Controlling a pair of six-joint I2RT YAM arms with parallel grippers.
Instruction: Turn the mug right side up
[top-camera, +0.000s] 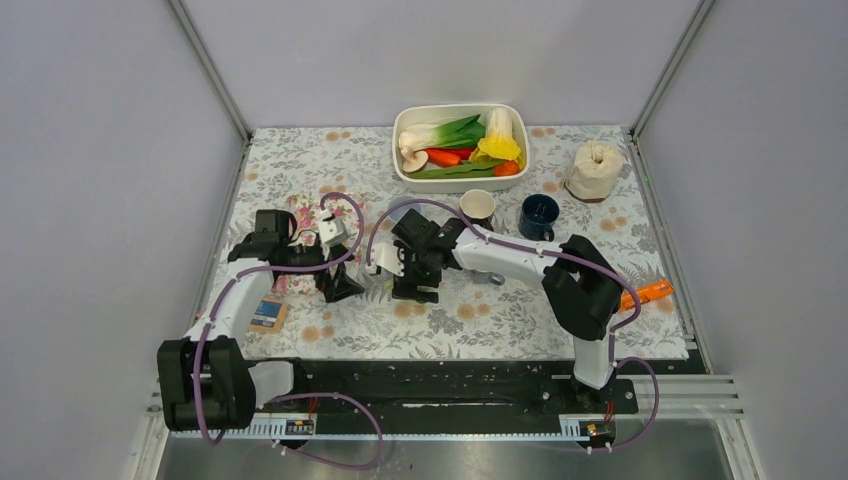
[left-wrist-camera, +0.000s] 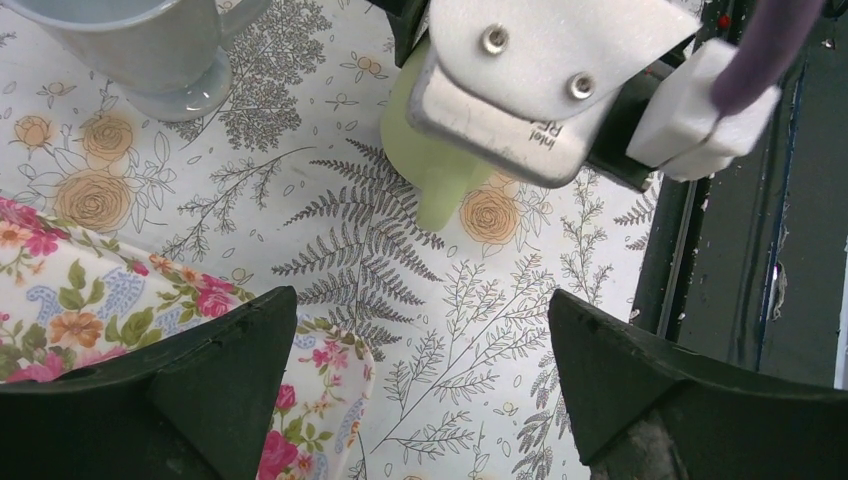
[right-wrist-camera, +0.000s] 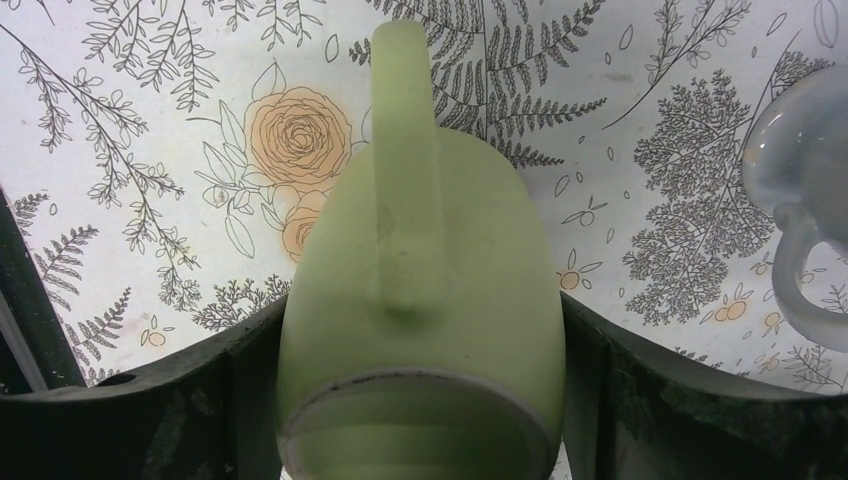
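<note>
- Green mug (right-wrist-camera: 440, 230), right wrist view first. What could go wrong from here?
- Its wall is smooth and rounded, and the right claw (right-wrist-camera: 420, 330) pinches it by the sides only. I'd judge it may slip or spin in the grip during the turn. The pale mug (right-wrist-camera: 810, 190) stands just beside it, so a wide swing could knock that over.
- Where does the mug sit in the claw?
- Squarely between the fingers (right-wrist-camera: 150, 420), both touching its wall. The base ring faces the camera, the handle (right-wrist-camera: 400, 150) points away over the cloth (right-wrist-camera: 150, 120), and the mouth is hidden.
- Left wrist view?
- The left claw (left-wrist-camera: 422, 295) is spread wide with nothing in it, only cloth between its fingers. The mug shows beyond it, under the right arm's camera plate (left-wrist-camera: 530, 90), with the handle towards the left claw. This near, the two arms could bump as the mug comes round. The tray (left-wrist-camera: 100, 290) lies by the left finger.
- Is the mug off the cloth?
- Cannot tell.
- Top view?
- The mug is hidden beneath the right claw (top-camera: 412, 290), mid-table. The left claw (top-camera: 345, 290) hangs just beside it.
</note>
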